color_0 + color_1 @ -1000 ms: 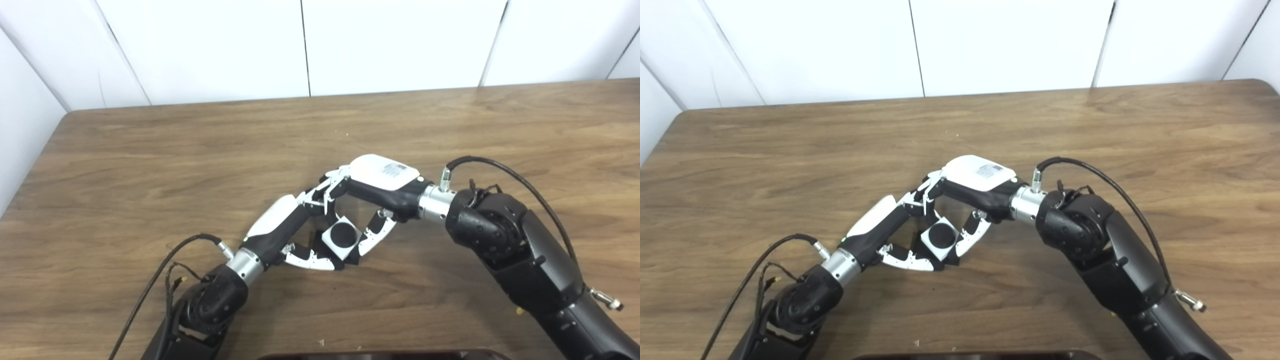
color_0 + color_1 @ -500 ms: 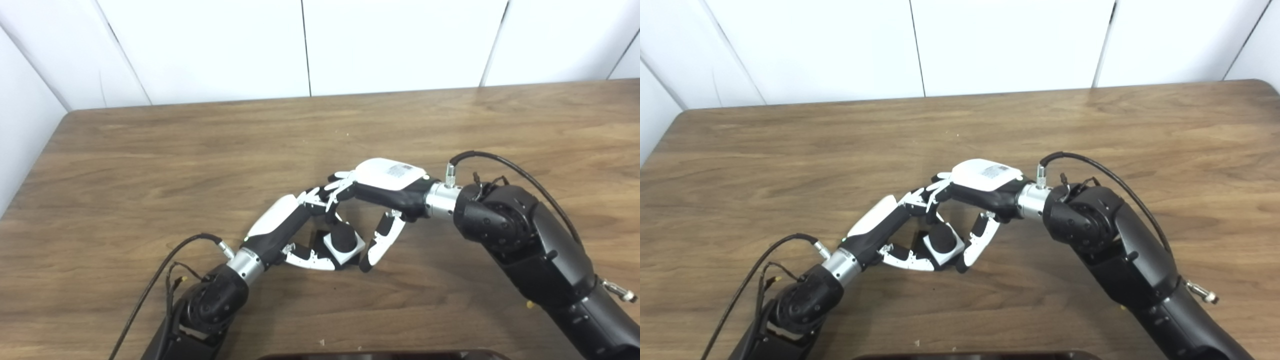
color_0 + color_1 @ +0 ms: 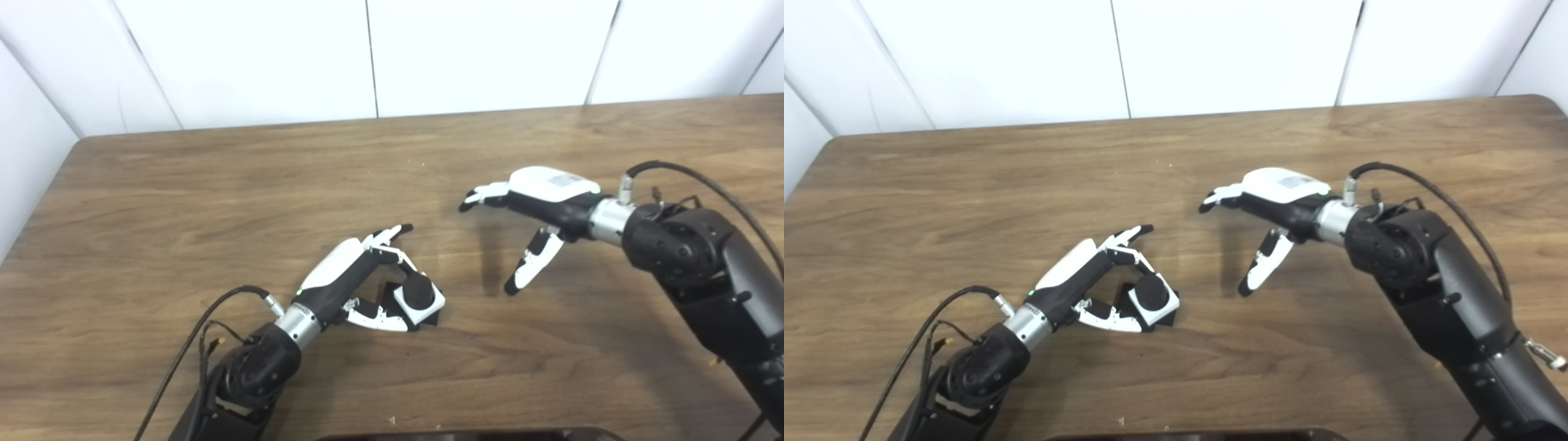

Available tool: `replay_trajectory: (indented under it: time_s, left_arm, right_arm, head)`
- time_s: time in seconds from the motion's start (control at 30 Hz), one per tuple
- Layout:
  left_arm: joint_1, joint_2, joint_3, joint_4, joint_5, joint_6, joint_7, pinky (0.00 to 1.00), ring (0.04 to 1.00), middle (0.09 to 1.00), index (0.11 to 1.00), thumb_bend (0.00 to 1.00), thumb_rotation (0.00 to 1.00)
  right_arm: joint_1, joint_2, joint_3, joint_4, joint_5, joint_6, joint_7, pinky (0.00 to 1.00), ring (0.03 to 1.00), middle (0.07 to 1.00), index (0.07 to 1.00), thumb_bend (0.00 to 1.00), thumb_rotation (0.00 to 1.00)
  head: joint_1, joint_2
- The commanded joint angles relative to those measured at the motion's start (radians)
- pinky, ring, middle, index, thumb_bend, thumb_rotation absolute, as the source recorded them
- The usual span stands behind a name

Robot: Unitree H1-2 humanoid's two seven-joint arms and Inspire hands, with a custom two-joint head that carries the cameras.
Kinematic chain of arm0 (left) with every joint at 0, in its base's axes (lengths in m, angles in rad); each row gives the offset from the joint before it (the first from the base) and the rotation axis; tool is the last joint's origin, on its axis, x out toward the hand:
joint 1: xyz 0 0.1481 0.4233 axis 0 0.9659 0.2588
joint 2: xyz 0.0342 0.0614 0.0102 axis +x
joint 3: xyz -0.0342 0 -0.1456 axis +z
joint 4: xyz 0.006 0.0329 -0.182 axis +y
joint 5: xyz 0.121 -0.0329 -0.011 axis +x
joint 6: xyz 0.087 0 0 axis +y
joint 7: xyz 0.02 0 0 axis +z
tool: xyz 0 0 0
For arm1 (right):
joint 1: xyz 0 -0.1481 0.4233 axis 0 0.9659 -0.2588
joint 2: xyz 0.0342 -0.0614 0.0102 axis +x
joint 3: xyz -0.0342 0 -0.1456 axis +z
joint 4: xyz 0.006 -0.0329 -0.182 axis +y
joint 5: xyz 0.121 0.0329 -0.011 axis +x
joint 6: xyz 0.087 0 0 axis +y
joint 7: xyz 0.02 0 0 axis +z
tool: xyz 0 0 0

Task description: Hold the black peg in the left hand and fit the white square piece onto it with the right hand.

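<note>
The black peg [image 3: 418, 288] stands low over the table with the white square piece [image 3: 422, 304] seated around it, the peg's round top poking up through the piece's hole. My left hand [image 3: 358, 275] is shut on the peg's black base, thumb below and fingers curled behind it; one finger points out past it. My right hand [image 3: 539, 199] hovers open to the right of the peg, well apart from it, fingers spread and holding nothing.
The wooden table [image 3: 184, 202] ends at a white wall behind. A dark object [image 3: 465, 436] shows at the bottom edge. A black cable [image 3: 196, 331] loops from the left wrist and another [image 3: 1433, 190] from the right wrist.
My right hand has let go of the white square piece, opened and drawn away up and to the right. The piece now sits lower on the peg, in my left hand.
</note>
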Motion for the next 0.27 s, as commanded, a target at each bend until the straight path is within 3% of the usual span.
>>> replay_trajectory:
  time_s: [0.0,0.23]
  left_arm:
    - [0.011,0.014,-0.013,0.013,0.002,0.025,-0.037,1.0,1.0,1.0,0.492,0.52,0.07]
    - [0.013,0.019,-0.011,0.009,-0.002,0.035,-0.042,1.0,1.0,1.0,0.492,0.52,0.07]
  right_arm:
    - [-0.027,-0.014,-0.037,-0.005,0.021,0.007,-0.038,0.91,0.943,0.922,0.845,0.91,0.27]
    - [-0.021,-0.015,-0.087,0.005,0.038,0.027,-0.066,0.85,0.901,0.898,0.809,0.88,0.2]
  head:
    - [-0.001,0.0]
    - [-0.009,0.002]
